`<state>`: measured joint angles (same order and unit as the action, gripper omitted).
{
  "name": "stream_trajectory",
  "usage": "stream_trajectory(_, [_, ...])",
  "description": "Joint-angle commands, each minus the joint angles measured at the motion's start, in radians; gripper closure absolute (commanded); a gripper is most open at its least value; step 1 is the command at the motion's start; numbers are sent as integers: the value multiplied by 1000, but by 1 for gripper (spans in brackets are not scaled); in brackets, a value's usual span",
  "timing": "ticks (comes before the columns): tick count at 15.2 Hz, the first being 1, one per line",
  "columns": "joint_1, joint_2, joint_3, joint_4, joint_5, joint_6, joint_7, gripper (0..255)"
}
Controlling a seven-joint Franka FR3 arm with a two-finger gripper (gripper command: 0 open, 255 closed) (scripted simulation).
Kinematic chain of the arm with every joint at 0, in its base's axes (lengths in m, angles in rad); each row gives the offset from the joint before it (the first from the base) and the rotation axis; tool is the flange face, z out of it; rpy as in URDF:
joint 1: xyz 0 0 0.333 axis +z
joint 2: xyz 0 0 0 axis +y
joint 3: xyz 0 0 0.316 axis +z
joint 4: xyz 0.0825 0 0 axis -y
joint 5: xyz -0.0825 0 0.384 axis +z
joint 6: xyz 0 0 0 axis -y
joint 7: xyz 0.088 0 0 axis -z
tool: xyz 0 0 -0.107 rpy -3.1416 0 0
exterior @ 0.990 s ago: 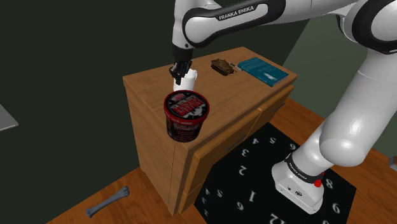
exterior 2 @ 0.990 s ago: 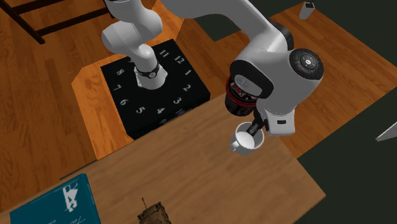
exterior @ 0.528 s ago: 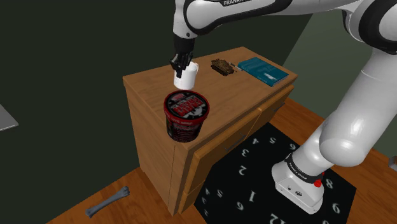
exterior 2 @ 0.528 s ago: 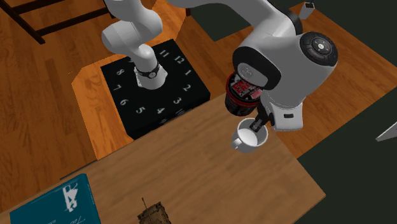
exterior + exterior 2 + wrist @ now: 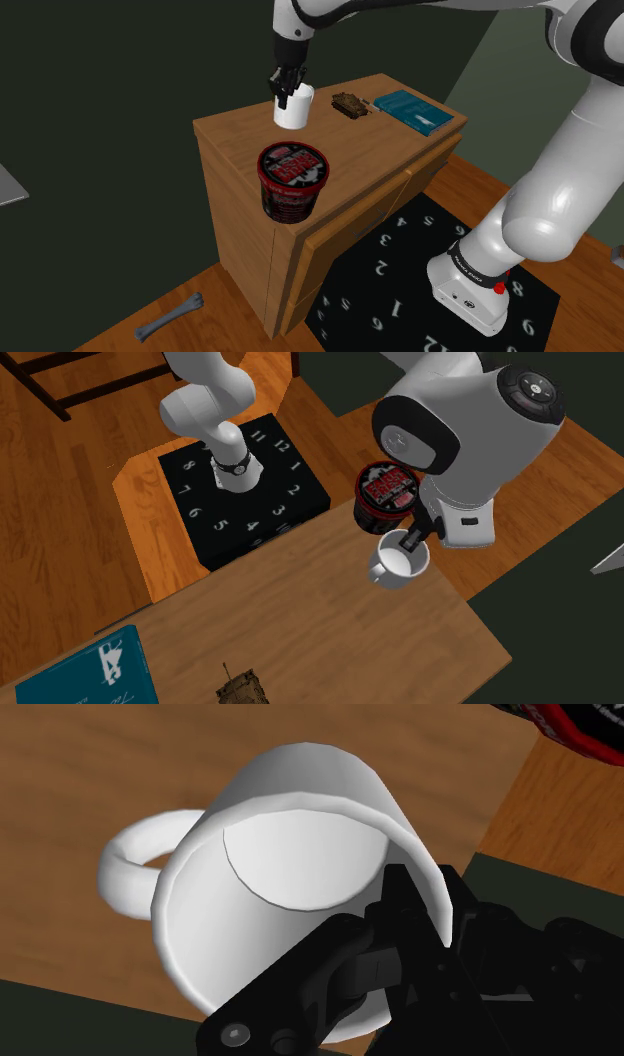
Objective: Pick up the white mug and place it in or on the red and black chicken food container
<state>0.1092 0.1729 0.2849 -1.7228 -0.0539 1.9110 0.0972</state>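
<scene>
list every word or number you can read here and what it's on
"11", "12", "2", "3", "4", "5", "6", "8": white numerals on the black stand.
Lid lettering on the red and black container: too blurred to read.
White print on the blue book: too small to read.

11, 12 on the black stand (image 5: 245,502)

The white arm (image 5: 560,190) rises from its base, arches high and reaches over to the shoulder view's left, with its wrist (image 5: 292,40) pointing straight down. The black jaws are clamped on the rim of the white mug (image 5: 293,110), one finger inside the cup and one outside its wall, holding it upright in the air.
</scene>
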Motion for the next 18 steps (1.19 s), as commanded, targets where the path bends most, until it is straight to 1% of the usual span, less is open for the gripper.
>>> stream_trajectory(1, [0, -2, 0, 26, 1, -27, -1, 255])
stream_trajectory(17, [7, 7, 4, 251, 0, -245, -3, 255])
stream_trajectory(18, [13, -20, 10, 222, 6, -241, 11, 255])
